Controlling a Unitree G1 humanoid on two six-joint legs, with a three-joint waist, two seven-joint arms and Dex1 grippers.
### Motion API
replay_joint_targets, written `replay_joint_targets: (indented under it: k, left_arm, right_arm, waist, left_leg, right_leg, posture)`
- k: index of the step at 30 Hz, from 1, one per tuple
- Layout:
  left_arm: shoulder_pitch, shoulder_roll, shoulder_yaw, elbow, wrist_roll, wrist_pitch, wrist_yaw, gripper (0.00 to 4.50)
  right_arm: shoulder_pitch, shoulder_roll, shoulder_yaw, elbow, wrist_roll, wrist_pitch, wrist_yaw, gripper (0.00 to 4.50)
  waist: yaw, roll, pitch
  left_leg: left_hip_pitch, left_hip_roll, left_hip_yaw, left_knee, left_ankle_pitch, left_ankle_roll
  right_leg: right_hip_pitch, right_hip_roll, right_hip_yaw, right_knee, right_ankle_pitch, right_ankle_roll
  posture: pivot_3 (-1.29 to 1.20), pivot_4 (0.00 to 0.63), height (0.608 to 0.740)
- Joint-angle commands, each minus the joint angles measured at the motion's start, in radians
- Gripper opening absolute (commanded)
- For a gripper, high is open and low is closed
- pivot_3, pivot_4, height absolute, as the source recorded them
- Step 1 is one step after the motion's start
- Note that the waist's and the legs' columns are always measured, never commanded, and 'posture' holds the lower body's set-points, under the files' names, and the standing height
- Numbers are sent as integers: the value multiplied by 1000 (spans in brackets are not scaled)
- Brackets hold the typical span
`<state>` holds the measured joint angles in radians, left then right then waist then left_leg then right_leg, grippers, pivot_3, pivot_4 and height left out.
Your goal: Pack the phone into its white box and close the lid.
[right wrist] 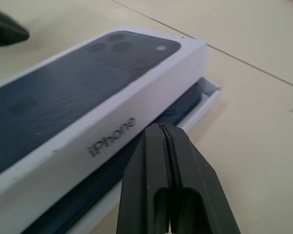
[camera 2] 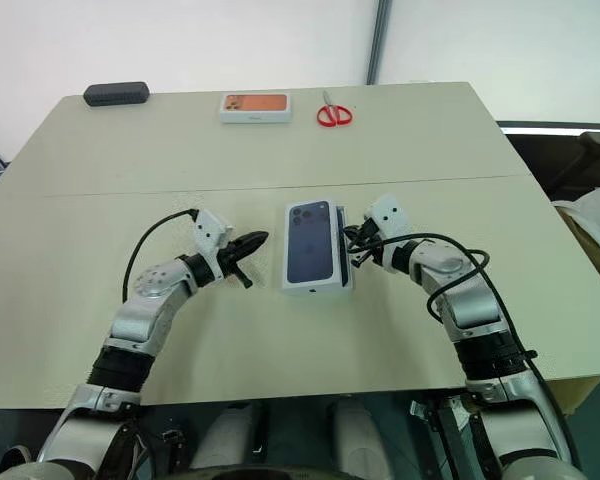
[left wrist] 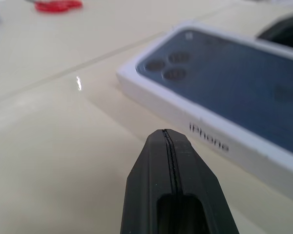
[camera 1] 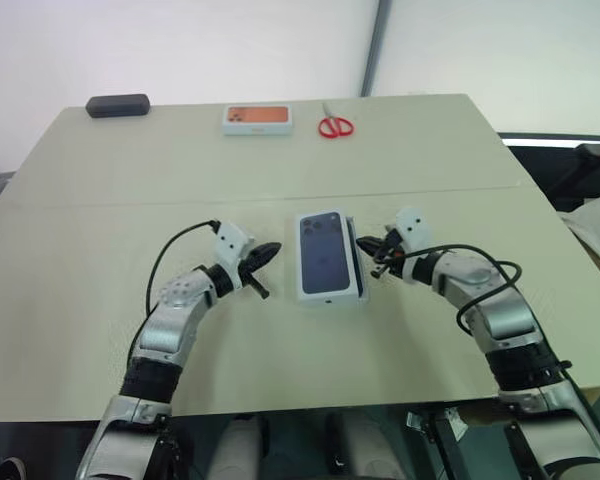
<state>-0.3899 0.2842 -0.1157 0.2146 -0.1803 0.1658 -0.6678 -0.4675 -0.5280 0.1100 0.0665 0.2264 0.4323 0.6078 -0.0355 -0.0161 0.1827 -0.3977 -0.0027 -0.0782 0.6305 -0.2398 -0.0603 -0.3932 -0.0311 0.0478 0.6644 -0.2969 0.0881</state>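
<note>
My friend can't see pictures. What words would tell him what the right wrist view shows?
A white lid with a blue phone picture sits askew over the white box, leaving a dark blue phone showing in the gap along one side. The right gripper, its black fingers shut together, points at that side, on a pale table.

The lid [camera 1: 329, 254] sits askew over the box [right wrist: 205, 97] mid-counter [camera 1: 100, 310]; scissors [camera 1: 334, 126] lie behind it.
</note>
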Motion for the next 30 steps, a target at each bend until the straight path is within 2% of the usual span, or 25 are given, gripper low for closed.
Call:
replay_joint_targets:
  k: [1,6,12,19,25,30]
  left_arm:
    - [-32,-25,-35,23,36,6,16,0]
    - [-51,-62,-75,29,53,4,-1,0]
    - [-95,-89,-65,-7,38,33,6,0]
    - [-123,-108,-46,-80,9,87,12,0]
    - [-94,-62,-106,-74,96,16,-11,0]
    - [-66,-68,-106,-71,78,36,-19,0]
  right_arm:
    - [-21,0,-24,5,-24,-46,5,54]
    - [0,1,-33,-59,7,4,42,54]
    - [26,28,-70,-110,64,80,57,54]
    - [39,24,-67,-97,32,76,57,54]
    - [36,26,-61,-87,4,60,63,54]
    - [34,30,-59,-87,-8,61,62,54]
  waist:
    - [4,0,0]
    - [18,0,0]
    - [21,0,0]
    - [21,0,0]
    - [18,0,0]
    - [20,0,0]
  left_leg:
    - [0,0,0,0,0,0]
    - [0,0,0,0,0,0]
    - [0,0,0,0,0,0]
    - [0,0,0,0,0,0]
    - [0,0,0,0,0,0]
    - [1,0,0,0,0,0]
  right_leg:
    - [0,0,0,0,0,0]
    - [0,0,0,0,0,0]
    - [0,0,-1,0,0,0]
    - [0,0,-1,0,0,0]
    - [0,0,-1,0,0,0]
    - [0,0,0,0,0,0]
  posture:
    - [0,150,740]
    - [0,150,740]
    - [0,150,740]
    - [0,150,740]
    - [0,150,740]
    - [0,150,740]
